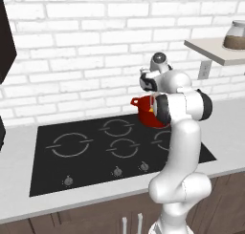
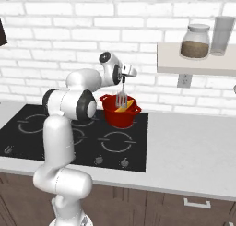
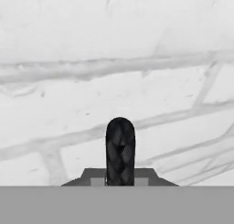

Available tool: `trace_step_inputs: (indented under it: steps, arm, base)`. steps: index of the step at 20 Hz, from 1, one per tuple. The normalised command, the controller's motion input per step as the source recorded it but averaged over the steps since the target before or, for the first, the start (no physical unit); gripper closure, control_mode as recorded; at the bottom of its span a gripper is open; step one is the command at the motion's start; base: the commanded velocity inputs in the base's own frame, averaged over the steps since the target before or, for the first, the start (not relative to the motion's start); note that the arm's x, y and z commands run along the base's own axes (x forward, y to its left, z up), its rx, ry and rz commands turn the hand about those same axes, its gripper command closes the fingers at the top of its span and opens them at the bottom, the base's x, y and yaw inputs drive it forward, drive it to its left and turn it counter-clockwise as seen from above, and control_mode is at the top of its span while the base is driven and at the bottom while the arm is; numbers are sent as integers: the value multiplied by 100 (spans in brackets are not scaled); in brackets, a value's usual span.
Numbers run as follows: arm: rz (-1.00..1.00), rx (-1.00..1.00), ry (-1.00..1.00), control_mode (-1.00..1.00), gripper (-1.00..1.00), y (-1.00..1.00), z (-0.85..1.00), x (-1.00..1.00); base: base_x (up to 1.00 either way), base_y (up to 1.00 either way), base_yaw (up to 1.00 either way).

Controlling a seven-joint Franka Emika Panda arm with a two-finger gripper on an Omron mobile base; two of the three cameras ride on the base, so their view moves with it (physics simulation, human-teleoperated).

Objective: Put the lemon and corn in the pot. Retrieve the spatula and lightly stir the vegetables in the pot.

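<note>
You are looking at a black cooktop (image 2: 55, 128) lying below the jaws on a pale counter (image 2: 193, 146), with a white brick wall (image 3: 114, 58) standing just beyond the fingertips in the hand view. On the shelf (image 2: 193, 63) up and off to the side, well apart from the jaws, a lidded glass jar (image 2: 195, 40) is holding brown contents beside a clear tumbler (image 2: 223, 35). Directly beneath the jaws the red pot (image 2: 120, 113) is sitting on a back burner, carrying the yellow corn (image 2: 125, 106), which is leaning against its inner wall. Your gripper (image 2: 123, 78) is clamping narrowly on the thin black handle of the spatula (image 2: 121, 98), whose slotted silver head is hanging down into the pot's mouth.
</note>
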Motion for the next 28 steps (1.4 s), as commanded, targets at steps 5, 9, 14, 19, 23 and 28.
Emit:
trace_step_inputs:
  steps: [5, 9, 14, 19, 23, 28]
  arm:
    - [-6, 0, 12, -100, 100, 0, -29, 7]
    - [0, 0, 2, -100, 100, 0, -42, 42]
    - [0, 0, -1, -100, 100, 0, -57, 59]
    - [12, 0, -5, -100, 100, 0, -45, 28]
    - [27, 0, -2, -100, 100, 8, -45, 0]
    - [33, 9, -9, -100, 100, 28, -1, 12]
  base:
    - [0, 0, 0]
    - [0, 0, 0]
    - [0, 0, 0]
    - [0, 0, 0]
    - [0, 0, 0]
    - [0, 0, 0]
